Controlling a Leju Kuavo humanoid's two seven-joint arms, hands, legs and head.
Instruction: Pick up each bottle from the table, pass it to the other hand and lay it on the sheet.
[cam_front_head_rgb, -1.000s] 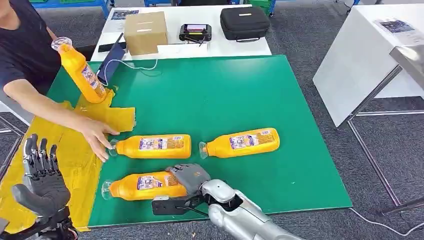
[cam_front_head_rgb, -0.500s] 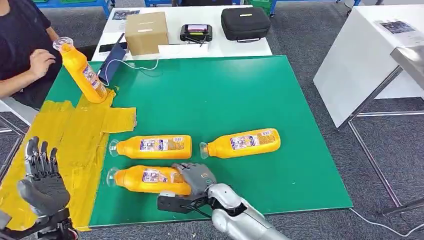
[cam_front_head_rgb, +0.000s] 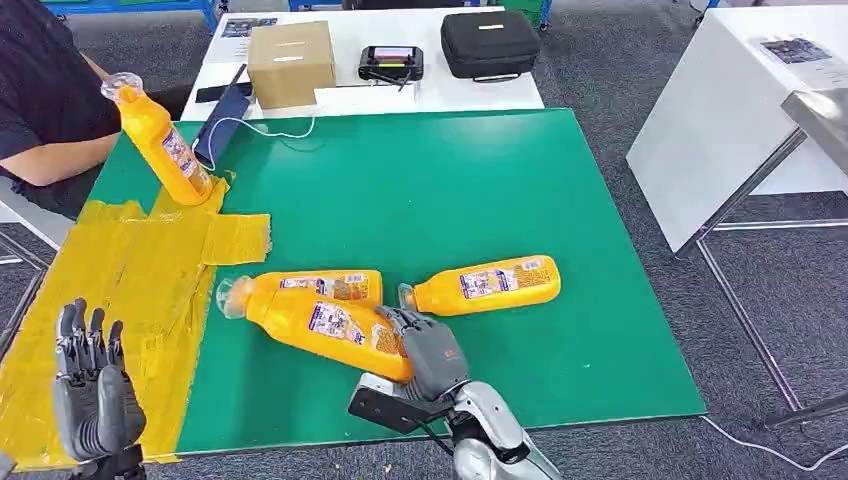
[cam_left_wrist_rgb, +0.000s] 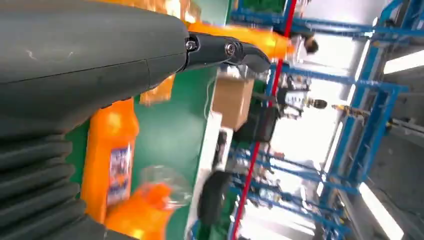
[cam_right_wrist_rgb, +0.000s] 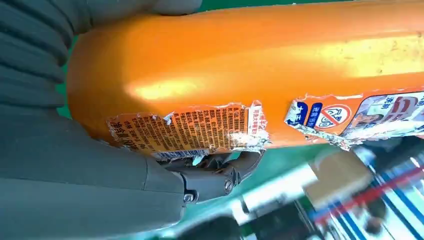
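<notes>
The right hand (cam_front_head_rgb: 432, 352) grips the base end of an orange bottle (cam_front_head_rgb: 320, 322), fingers wrapped around its body; in the right wrist view the torn label sits just beside the index finger. The bottle looks lifted and angled, its clear cap pointing toward the yellow sheet (cam_front_head_rgb: 120, 290) and the left hand, probably so the free neck end can be taken in the handover. The left hand (cam_front_head_rgb: 92, 395) waits over the sheet's near end, empty, fingers apart and upright, palm turned toward the bottle as if ready to receive it. Two more bottles lie on the green desk (cam_front_head_rgb: 480, 190): one (cam_front_head_rgb: 330, 285) partly under the lifted bottle, another (cam_front_head_rgb: 485, 285) just beside the right hand. A fourth bottle (cam_front_head_rgb: 160, 140) leans at the sheet's far corner near a person's arm (cam_front_head_rgb: 60, 165).
</notes>
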